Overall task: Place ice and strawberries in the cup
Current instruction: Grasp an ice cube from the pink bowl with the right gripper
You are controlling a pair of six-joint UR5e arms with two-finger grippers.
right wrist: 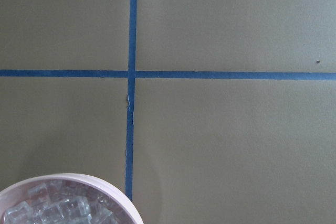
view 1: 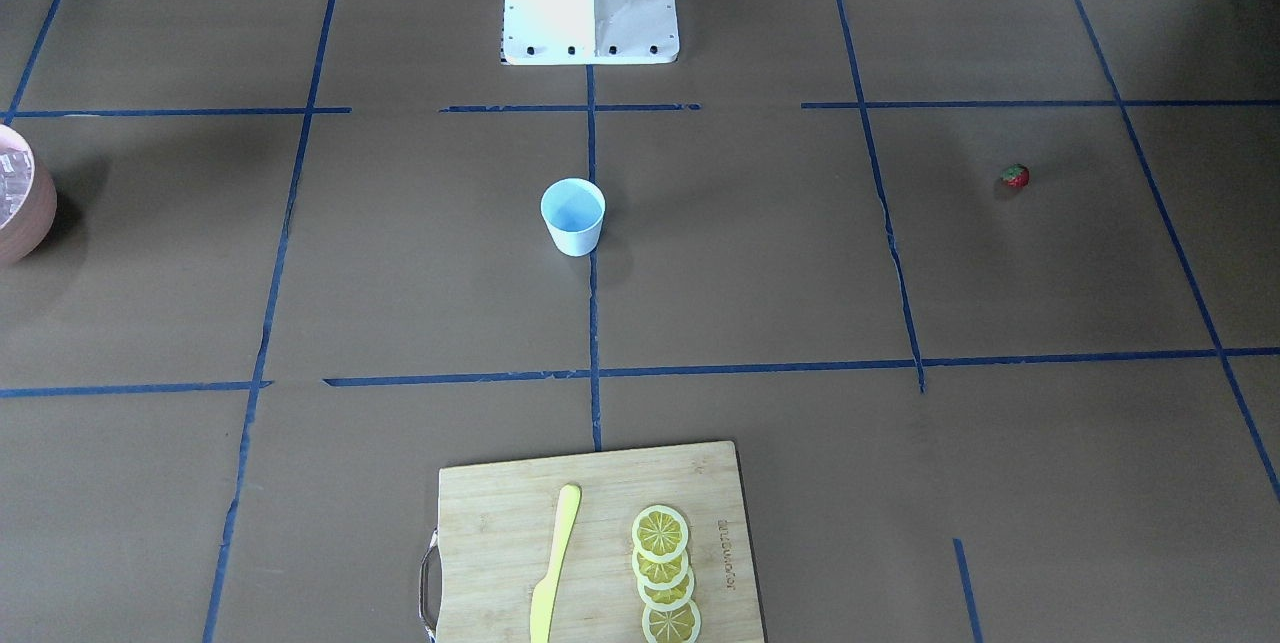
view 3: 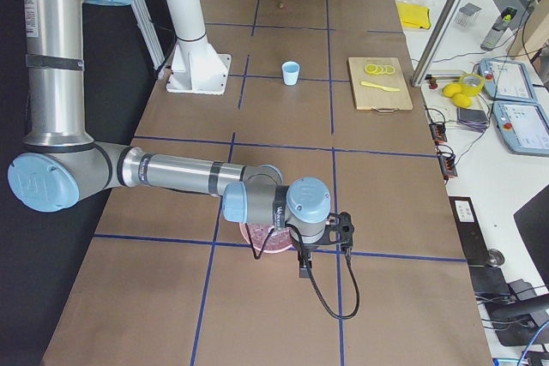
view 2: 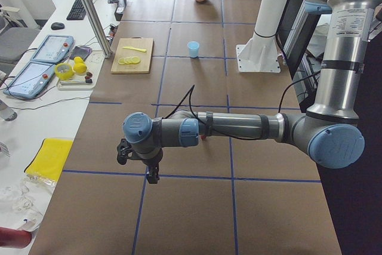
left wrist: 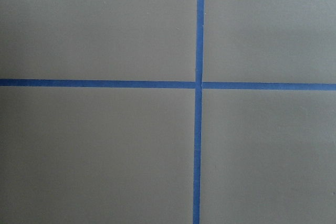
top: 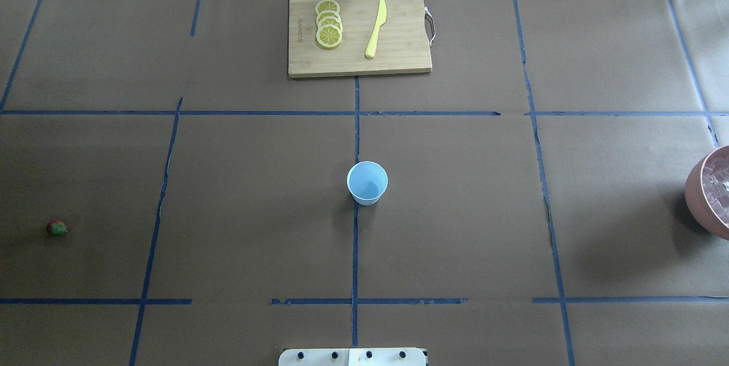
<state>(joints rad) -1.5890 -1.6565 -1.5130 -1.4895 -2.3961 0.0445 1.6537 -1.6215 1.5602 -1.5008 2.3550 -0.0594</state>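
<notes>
Empty cup (top: pixel 367 183) stands upright mid-table on the centre tape line. The strawberry (top: pixel 56 228) lies alone far out on the robot's left, and the ice (right wrist: pixel 52 211) is piled in the pink bowl (top: pixel 697 198) at the far right edge, both well apart from the cup. The left end effector (view 2: pixel 140 164) and the right end effector (view 3: pixel 324 250) are both parted. Risks as I see them: the cubes are small, clear, glassy and jumbled, so a two-finger pinch likely slips, or drags up a neighbour that drops on the long carry. The berry is small and rounded with a leafy cap. It probably rolls away from the fingers or gets crushed if squeezed hard. The left wrist view shows only bare paper and tape, so that arm isn't lined up on it. The cup looks light, thin-walled and tapered with a narrow mouth: a low pass could tip it, and a high release could bounce ice out. The bowl is round and smooth, so a finger catching its rim could slide it on the matte brown paper covering the table (top: pixel 256 212).
</notes>
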